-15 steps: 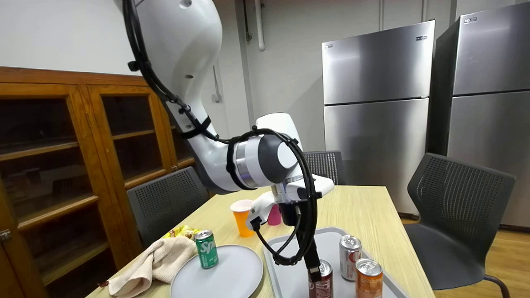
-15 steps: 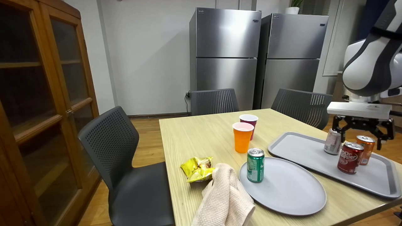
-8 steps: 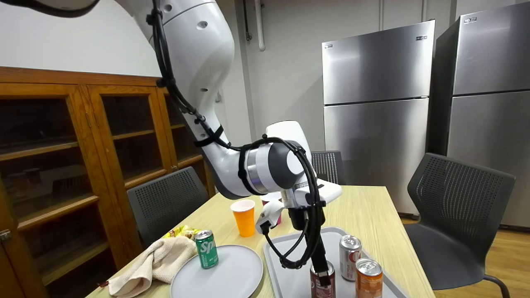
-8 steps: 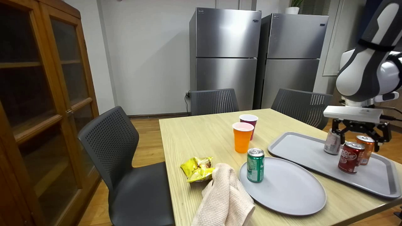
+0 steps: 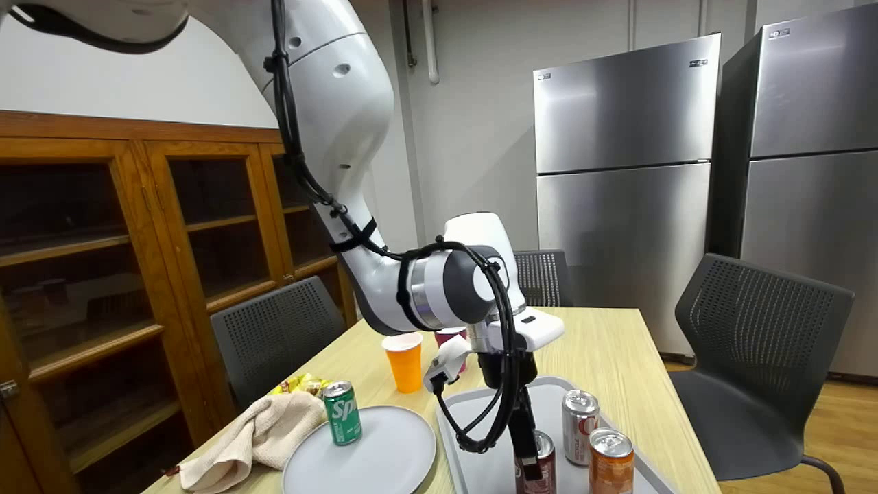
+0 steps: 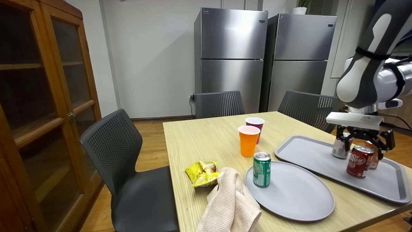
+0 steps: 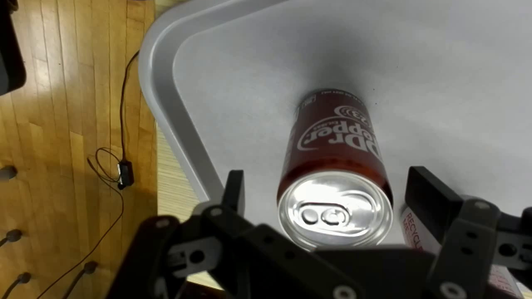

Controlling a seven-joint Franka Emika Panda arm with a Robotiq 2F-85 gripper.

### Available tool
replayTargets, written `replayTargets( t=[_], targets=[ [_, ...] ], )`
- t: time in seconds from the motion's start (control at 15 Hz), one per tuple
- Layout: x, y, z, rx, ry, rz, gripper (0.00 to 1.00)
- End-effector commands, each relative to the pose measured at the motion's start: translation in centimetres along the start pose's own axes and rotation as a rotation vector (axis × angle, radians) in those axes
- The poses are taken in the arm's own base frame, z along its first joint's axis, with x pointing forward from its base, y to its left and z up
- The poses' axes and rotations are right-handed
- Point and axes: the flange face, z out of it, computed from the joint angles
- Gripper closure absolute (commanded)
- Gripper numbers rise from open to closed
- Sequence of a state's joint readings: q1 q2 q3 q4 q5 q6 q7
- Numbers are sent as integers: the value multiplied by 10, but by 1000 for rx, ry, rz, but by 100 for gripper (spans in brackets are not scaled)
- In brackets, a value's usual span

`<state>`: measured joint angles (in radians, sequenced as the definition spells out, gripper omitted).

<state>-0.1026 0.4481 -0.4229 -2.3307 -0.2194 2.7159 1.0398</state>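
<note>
Gripper [image 7: 329, 193]: black, angular, hinged linkage; its two jaws stand spread wide, apart from the can below.
Dark red can [image 7: 332, 139]: smooth metal cylinder, white "Dr Pepper" lettering, shiny ringed lid; upright beneath the gripper, between its spread jaws in the wrist view, a gap showing on either side.
Silver can [image 5: 580, 427]: printed metal cylinder, upright, just beside one jaw in the wrist view.
Orange can [image 6: 374, 163]: metal cylinder, upright near the gripper, partly hidden in an exterior view.
Tray [image 6: 309, 154]: matte gray, rounded corners, raised rim; under the gripper.
Plate [image 6: 299, 193]: flat, smooth, gray, rounded; off to one side of the gripper.
Green can [image 6: 261, 170]: metal cylinder, upright on the plate, well apart from the gripper.
Cups: tapered, pale inside; orange cup [image 6: 248, 144] and magenta cup [image 6: 261, 128], both well apart from the gripper.
Cloth [image 6: 230, 204]: beige, waffle-textured, folded loosely; farther from the gripper than the plate.
Packet [image 6: 202, 174]: yellow, shiny, crinkled; beside the cloth, well apart from the gripper.
Counted: four cans (three on the tray, one on the plate), two cups, one tray, one plate, one cloth, one packet.
</note>
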Motion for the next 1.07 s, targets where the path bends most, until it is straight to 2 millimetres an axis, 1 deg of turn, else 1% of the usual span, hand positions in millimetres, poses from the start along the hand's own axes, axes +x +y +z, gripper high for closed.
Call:
replayTargets(
  t=[0.0,0.07,0.27,0.33,0.4,0.47,0.67,0.8,1.0],
  targets=[
    [2,-4,2,-1,0,20,0],
    [2,-3,2,0,-2,26,18],
    [3,-1,2,0,-4,34,41],
    [3,-1,2,1,-4,35,51],
    [3,0,1,2,-3,35,57],
    [3,0,-1,5,0,34,59],
    [-4,0,-12,21,5,20,59],
    [-9,0,-23,36,15,5,59],
    [-24,-3,-43,61,31,-34,59]
  ],
)
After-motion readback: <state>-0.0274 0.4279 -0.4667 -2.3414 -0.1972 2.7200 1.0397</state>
